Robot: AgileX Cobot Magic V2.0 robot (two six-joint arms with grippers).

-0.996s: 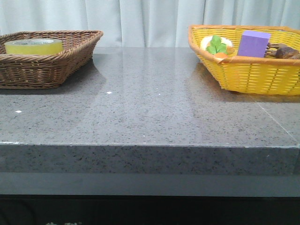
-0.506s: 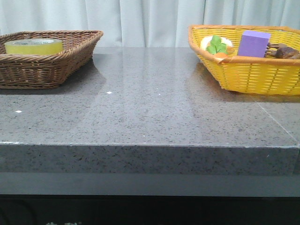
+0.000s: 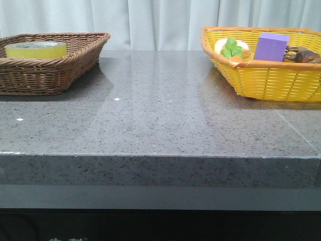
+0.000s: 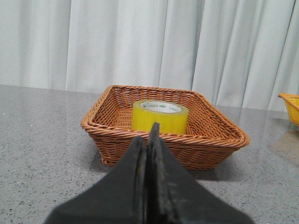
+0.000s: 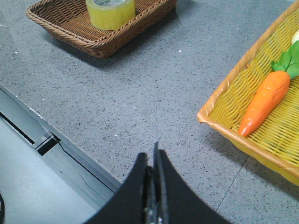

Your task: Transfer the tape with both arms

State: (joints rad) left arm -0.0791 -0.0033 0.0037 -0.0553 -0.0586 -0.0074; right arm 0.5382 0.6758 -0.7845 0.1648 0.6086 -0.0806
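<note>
Yellow tape roll (image 3: pixel 35 49) flat in brown wicker basket (image 3: pixel 60 75) upper left, purple block (image 3: pixel 271 46) and carrot (image 5: pixel 264 102) in yellow basket (image 3: pixel 271 80) upper right, left gripper (image 4: pixel 148 140) fingers pressed together, right gripper (image 5: pixel 153 161) likewise closed, both empty.

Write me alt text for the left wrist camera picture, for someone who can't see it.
A roll of yellow tape stands on its flat side inside a brown wicker basket on a grey speckled table. In the foreground, the left gripper is shut and empty, pointing toward the basket. Pale curtains hang behind.
</note>
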